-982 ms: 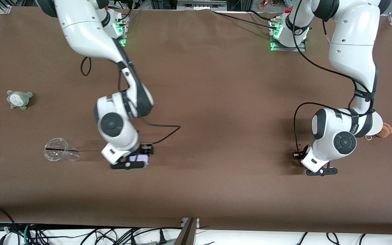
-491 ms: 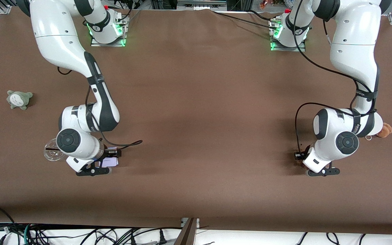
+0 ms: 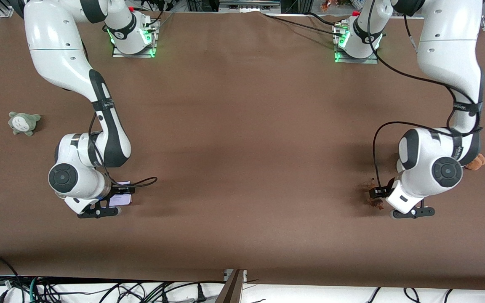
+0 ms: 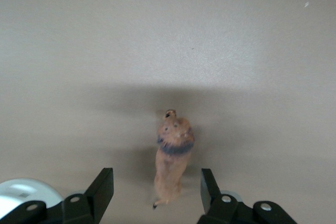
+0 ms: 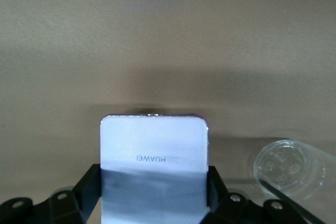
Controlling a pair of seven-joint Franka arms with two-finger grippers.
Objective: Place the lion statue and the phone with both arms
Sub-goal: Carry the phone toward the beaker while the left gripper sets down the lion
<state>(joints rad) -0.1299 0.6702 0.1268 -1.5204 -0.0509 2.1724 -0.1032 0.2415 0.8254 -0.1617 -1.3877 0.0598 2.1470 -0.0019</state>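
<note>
Moved: right gripper [image 3: 114, 201], clamping the phone [image 5: 153, 153], has swung over the cup [image 5: 293, 169], now mostly hidden.
Left gripper [image 4: 157, 195]: fingers spread around the lion statue [image 4: 171, 158].

Brown table [image 3: 246, 126] fills the view, evenly lit (soft shadows). Aluminium frame [image 3: 2, 10] at the corners; cables [image 3: 141, 290] tangled on pale floor [image 3: 310, 294] below the near edge.

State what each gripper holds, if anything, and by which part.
The right gripper clamps the phone by its long side edges. The left gripper holds nothing: its fingers stand open, apart from the lion statue between them.
</note>
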